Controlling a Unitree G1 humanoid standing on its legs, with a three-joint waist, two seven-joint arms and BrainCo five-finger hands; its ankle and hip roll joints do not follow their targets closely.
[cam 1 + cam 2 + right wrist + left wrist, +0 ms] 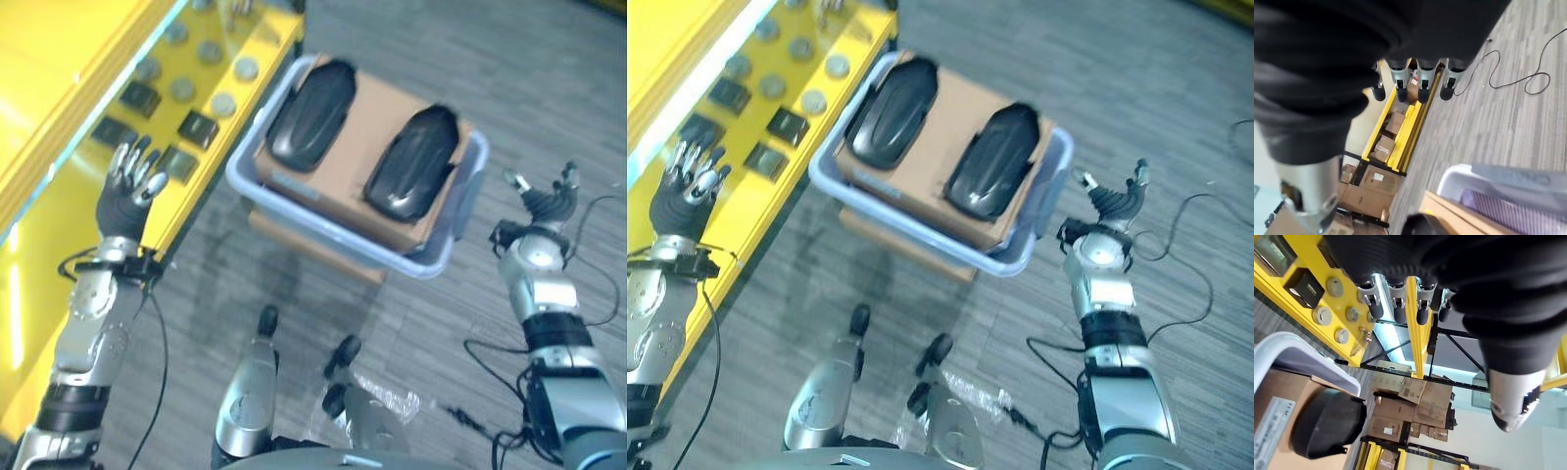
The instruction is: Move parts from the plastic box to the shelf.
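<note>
Nearest to me on the grey plank floor [549,88] lies a crumpled piece of clear plastic wrap [390,397]. My left hand [125,196] is raised at the left, over the near edge of the yellow metal shelf [59,88], its fingers [137,168] straight and released, holding nothing. My right hand [545,204] is up at the right, just beside the right corner of the box, and its fingers [1421,78] too hang relaxed and empty, with bare floor past them.

Between my two hands, a little farther off, stands the pale blue-grey plastic box [257,192], set on a low brown cardboard carton [313,251] that pokes out at its near side. Another brown cardboard carton sits inside the box, and on it lie the two parts: a glossy black oval moulded shell on the left [312,114] and a second black shell on the right [413,161], side by side and apart from each other. Both are in the box, neither on the shelf.

To the left, the shelf runs away from me. On its surface sit a few small dark square blocks [198,127], and beyond them rows of round grey discs [223,104] toward the far end.
</note>
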